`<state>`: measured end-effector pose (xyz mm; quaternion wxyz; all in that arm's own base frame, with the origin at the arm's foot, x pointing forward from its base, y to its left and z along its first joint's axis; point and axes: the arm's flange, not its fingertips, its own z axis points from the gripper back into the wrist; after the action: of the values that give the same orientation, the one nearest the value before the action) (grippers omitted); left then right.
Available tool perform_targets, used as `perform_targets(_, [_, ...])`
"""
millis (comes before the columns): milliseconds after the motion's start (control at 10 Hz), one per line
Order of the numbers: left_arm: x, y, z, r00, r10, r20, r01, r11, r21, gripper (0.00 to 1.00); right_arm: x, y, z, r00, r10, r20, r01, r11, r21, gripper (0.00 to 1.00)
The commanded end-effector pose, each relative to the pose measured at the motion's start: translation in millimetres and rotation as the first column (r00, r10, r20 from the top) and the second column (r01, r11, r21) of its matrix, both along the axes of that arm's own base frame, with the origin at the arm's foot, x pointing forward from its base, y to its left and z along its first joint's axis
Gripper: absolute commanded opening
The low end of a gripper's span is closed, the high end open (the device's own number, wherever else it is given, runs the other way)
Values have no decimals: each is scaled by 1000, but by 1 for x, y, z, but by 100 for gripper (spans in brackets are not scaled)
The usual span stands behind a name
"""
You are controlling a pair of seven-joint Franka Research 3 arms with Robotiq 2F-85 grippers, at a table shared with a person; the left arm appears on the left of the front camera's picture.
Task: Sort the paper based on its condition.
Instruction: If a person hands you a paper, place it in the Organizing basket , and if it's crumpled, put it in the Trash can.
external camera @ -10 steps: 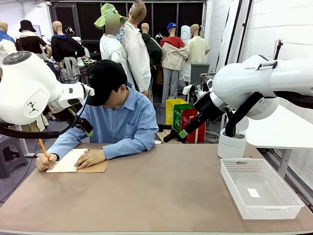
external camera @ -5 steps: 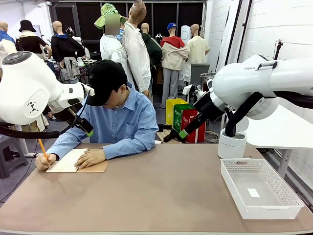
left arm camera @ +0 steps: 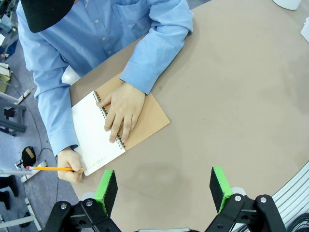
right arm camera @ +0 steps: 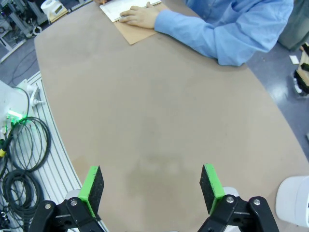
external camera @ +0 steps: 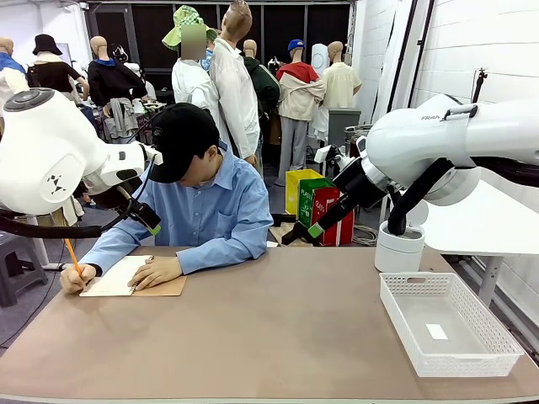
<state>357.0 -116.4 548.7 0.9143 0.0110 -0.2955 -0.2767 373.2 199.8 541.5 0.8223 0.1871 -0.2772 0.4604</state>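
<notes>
A: Where is the paper right now?

B: No loose sheet shows. The only page-sized white sheet is the open page (left arm camera: 94, 129) of a notebook (external camera: 135, 278) with a brown cover, at the far left of the table (external camera: 269, 337) in front of the person (external camera: 198, 202). One hand (left arm camera: 121, 110) lies flat on it, covering the spiral and part of the page; the other hand (left arm camera: 71, 166) holds an orange pencil (left arm camera: 53, 168) at the page's edge.

A: Can you read what is on the page?

B: No, any marks are too faint and small. In the right wrist view the notebook is cut off at the top edge.

A: And the grippers?

B: The left gripper (left arm camera: 164, 186) hangs above bare table with its green pads spread wide, nothing between them. The right gripper (right arm camera: 152, 188) is likewise spread and empty over the table. In the front view both arms are raised, and the fingers are easy to make out below the big white joints.

A: Anything else on the table?

B: A white basket (external camera: 450, 324) at the right, with a small white scrap (external camera: 436, 332) inside. A white round container (external camera: 399, 247) sits behind it, partly hidden by the right arm.
</notes>
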Motion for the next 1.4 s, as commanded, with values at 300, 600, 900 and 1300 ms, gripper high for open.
perform_targets(300, [0,0,0,1000,0,0,0,1000,-3,100,0,1,1,1000,-11,0,11,1000,-9,100])
perform_targets(600, [0,0,0,1000,0,0,0,1000,-3,100,0,1,1,1000,-11,0,11,1000,-9,100])
perform_targets(900, [0,0,0,1000,0,0,0,1000,-3,100,0,1,1,1000,-11,0,11,1000,-9,100])
perform_targets(1300, [0,0,0,1000,0,0,0,1000,-3,100,0,1,1,1000,-11,0,11,1000,-9,100])
